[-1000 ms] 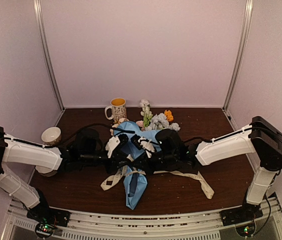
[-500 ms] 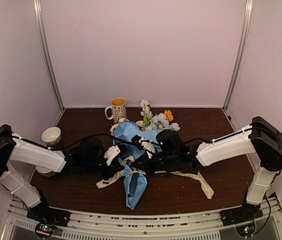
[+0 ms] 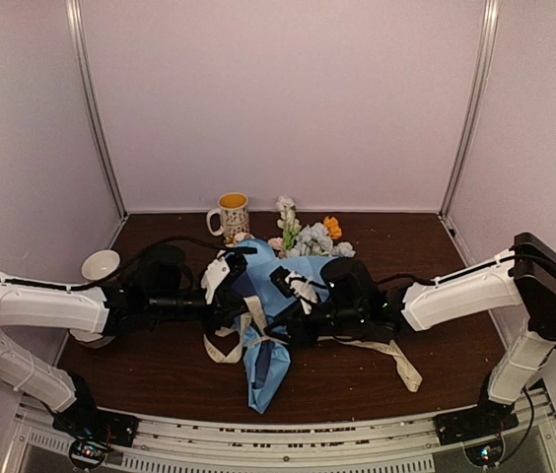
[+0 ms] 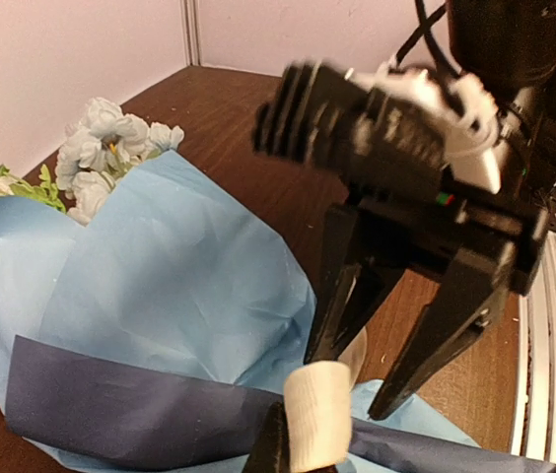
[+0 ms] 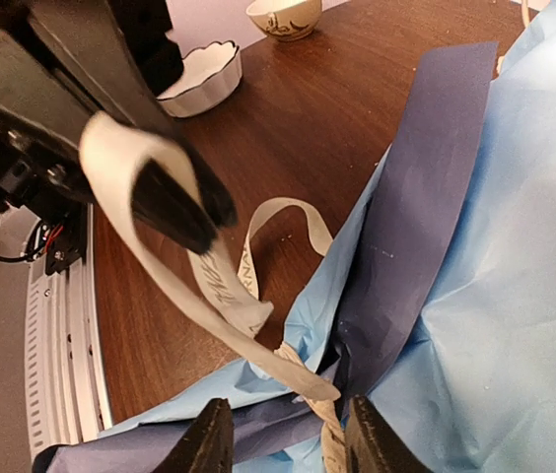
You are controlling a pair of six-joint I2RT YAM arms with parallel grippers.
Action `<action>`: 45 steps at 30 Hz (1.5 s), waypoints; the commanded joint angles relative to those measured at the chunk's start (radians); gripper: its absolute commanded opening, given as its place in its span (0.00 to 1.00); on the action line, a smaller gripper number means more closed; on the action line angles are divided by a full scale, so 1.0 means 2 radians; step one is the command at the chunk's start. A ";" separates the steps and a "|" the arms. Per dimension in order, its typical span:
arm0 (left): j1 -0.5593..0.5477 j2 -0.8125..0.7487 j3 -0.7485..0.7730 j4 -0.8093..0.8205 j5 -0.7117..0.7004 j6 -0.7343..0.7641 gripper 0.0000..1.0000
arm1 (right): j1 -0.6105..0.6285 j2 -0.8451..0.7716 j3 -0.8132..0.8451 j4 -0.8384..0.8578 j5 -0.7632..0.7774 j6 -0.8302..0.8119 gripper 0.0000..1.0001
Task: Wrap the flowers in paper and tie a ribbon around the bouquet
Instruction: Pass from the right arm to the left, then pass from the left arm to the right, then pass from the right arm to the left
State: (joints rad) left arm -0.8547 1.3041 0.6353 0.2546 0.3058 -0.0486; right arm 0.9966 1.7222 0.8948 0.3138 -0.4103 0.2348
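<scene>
Seeing the flowers wrapped in the paper mid-frame, we pinch the ribbon with the left gripper, the right gripper open, tying not yet done.

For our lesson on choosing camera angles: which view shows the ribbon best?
Right wrist: the ribbon runs from the left hand down to the paper, lettering visible. Top external shows its tails; left wrist only a pinched end.

You're in a robot lab booth.
You see plain pale walls, aluminium corner posts, and a slotted metal rail edging your dark wooden table.
</scene>
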 commanded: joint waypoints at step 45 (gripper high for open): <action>-0.030 0.031 -0.008 0.096 -0.025 0.029 0.66 | -0.005 -0.053 0.031 0.001 -0.012 0.025 0.00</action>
State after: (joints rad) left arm -0.9134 1.2980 0.5491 0.3687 0.2832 0.0021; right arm 0.9905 1.6421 0.9730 0.2863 -0.4511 0.2703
